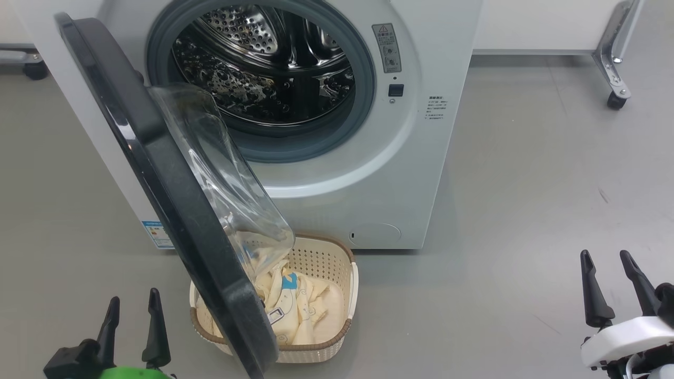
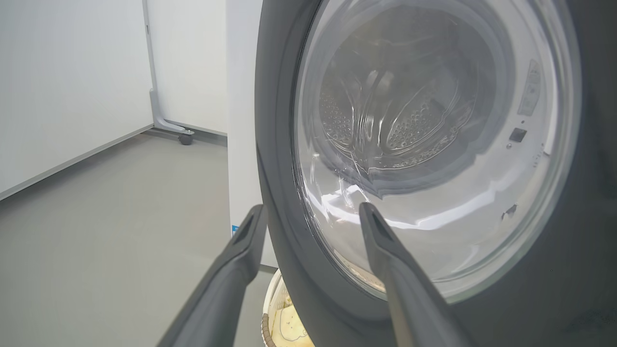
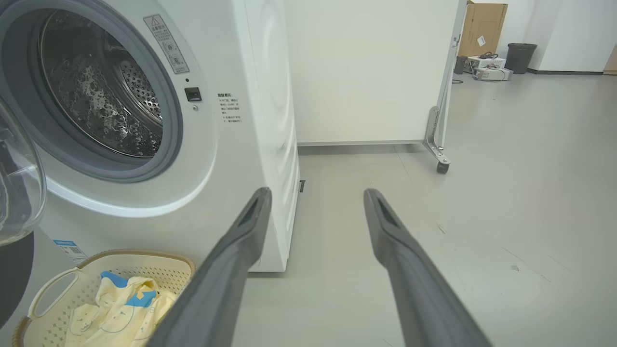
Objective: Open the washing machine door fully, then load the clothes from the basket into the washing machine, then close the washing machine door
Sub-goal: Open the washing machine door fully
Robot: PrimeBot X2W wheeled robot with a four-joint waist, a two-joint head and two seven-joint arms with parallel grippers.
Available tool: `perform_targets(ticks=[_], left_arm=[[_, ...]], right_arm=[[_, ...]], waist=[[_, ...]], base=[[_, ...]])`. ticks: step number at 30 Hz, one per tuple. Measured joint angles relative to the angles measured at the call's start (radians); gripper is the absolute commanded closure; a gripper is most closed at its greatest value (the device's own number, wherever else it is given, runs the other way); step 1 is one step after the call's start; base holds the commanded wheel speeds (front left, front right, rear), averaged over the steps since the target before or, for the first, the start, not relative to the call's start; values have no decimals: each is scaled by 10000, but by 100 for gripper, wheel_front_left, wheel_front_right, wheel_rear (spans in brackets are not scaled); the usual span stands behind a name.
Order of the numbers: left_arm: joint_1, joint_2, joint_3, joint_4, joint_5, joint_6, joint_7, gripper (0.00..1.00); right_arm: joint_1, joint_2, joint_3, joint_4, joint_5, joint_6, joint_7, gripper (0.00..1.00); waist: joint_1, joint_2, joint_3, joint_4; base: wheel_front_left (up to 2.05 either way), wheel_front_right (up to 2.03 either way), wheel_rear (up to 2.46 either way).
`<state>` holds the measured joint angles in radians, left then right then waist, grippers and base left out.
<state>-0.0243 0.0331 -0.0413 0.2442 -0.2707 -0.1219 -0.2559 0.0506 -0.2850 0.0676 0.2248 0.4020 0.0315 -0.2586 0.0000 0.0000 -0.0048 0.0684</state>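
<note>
The white washing machine stands ahead with its steel drum exposed. Its door, black-rimmed with a clear glass bowl, is swung out towards me and hangs over the left part of the basket. The cream basket sits on the floor before the machine and holds the clothes, cream with blue trim. My left gripper is open at the lower left, close to the door's outer face, holding nothing. Low at the right, my right gripper is open and empty. In the right wrist view the basket and clothes lie left of the gripper.
A white partition on a castor leg stands right of the machine. Far back in the right wrist view are a cardboard box and a dark bin. Grey floor stretches out to the right of the machine.
</note>
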Motion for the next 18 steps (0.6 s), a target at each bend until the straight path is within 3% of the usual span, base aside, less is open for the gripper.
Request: perform_targets(ticks=[18], left_arm=[[138,0,-42,0,0,0,0,0]], right_arm=[[363,594,-654,19,-834,485,0,0]], waist=[[0,0,-90,-24]], base=[[0,0,0]])
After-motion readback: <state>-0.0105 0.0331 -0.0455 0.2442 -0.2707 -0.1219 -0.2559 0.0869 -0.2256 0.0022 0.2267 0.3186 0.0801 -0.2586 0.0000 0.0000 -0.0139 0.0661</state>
